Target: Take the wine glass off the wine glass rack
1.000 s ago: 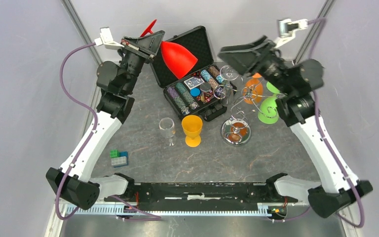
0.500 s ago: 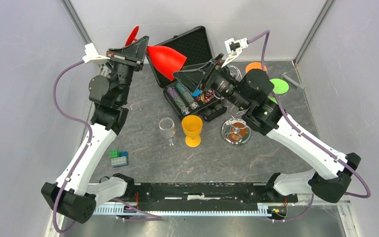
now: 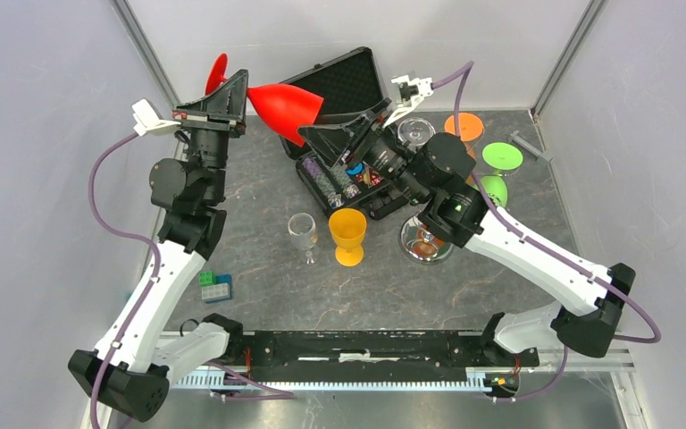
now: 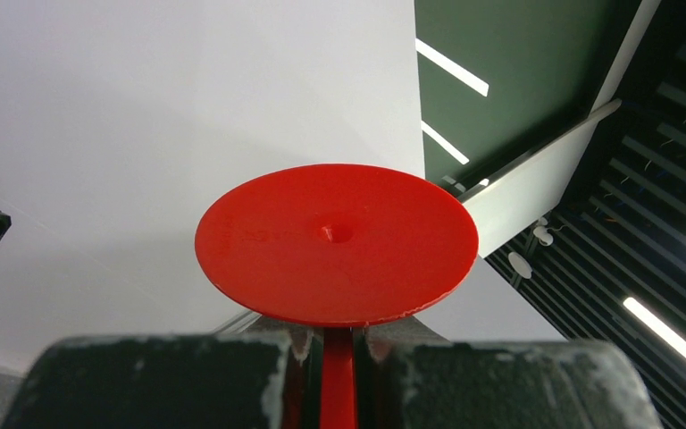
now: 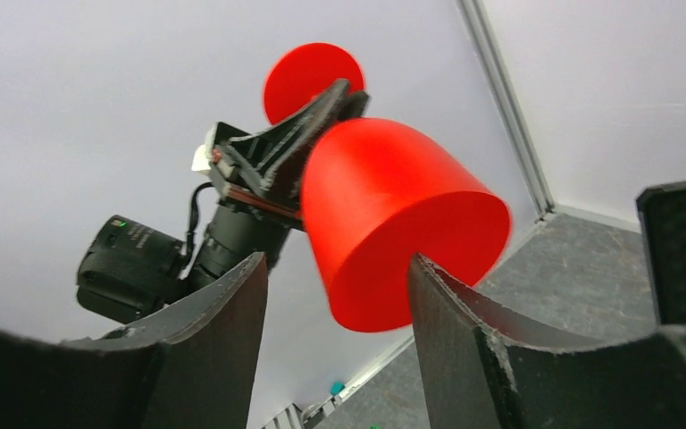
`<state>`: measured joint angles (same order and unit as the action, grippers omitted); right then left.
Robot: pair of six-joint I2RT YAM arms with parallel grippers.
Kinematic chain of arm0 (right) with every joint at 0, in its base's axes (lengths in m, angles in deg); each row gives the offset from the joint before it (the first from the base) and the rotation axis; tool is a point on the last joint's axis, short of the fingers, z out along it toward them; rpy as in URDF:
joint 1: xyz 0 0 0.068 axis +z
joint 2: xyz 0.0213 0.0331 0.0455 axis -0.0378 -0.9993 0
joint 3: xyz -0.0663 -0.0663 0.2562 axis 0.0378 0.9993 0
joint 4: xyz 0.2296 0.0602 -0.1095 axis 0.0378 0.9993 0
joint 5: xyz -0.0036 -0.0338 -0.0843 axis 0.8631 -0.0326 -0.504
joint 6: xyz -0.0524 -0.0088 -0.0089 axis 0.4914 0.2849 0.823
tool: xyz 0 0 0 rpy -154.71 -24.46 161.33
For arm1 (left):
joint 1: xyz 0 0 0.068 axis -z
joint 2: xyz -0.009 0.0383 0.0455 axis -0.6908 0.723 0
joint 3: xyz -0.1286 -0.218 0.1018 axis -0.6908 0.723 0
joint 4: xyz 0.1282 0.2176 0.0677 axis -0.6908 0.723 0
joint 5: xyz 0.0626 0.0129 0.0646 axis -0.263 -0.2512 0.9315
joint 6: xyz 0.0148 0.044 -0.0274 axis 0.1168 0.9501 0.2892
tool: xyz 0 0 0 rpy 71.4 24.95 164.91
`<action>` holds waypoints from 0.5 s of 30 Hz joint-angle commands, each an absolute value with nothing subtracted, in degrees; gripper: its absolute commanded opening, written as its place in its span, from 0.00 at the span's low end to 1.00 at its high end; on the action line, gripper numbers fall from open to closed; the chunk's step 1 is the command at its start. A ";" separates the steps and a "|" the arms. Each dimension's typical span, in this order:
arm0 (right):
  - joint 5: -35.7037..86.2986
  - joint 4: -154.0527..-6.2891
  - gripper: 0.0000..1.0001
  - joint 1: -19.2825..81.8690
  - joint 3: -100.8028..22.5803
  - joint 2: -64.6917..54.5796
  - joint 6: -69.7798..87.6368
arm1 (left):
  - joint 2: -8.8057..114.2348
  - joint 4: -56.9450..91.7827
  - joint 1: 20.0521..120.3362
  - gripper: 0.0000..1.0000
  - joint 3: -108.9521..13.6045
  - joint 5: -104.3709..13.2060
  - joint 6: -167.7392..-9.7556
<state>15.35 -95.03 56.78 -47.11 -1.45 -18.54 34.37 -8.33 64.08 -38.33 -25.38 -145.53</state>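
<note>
**Left gripper** (image 4: 338,362): shut tight on the thin stem of the red plastic wine glass (image 3: 284,101). The glass is held sideways in the air, with the round foot on one side of the jaws and the bowl on the other. The bowl's mouth points toward the right gripper (image 5: 335,264).

**Right gripper:** jaws apart, one finger on either side of the bowl's rim in the wrist view. I cannot tell whether either finger touches the plastic, because the fingers hide the lower edge of the rim.

**Chrome wire wine glass rack** (image 3: 422,248): stands on its mirrored disc base to the right of the right gripper's fingers and nearer the front, mostly hidden under that arm. The red glass is well apart from it. Glasses with an orange foot (image 3: 463,125) and a green foot (image 3: 503,156) show beyond the same arm, near the rack.

**Black foam-lined case** (image 3: 357,80): lies open below the right gripper.

**Judgement:** the lift off the rack looks done. The step in hand reads as a handover of the bowl from left to right.

**To do it well:**
- Centre the bowl between the right fingers before closing.
- Push in past the rim so the pads meet the fuller part of the bowl. The surface is smooth and tapered and could slide out of a shallow pinch.
- Close slowly.
- The left gripper should release the stem only once the right grip is firm, then back straight off, clear of the foot.
- Keep the glass high above the case throughout.
</note>
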 commanded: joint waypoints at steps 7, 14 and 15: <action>19.48 -107.59 0.35 58.79 -47.07 -3.91 -16.12 | 31.71 -11.96 64.17 0.02 -35.96 -25.40 -149.09; 19.17 -109.33 0.00 58.79 -46.33 -4.76 -12.92 | 25.87 -10.31 64.15 0.54 -31.97 -29.88 -144.56; 19.00 -109.33 0.00 58.81 -46.17 -4.90 -11.95 | 24.74 -8.19 64.16 0.64 -32.08 -31.18 -142.84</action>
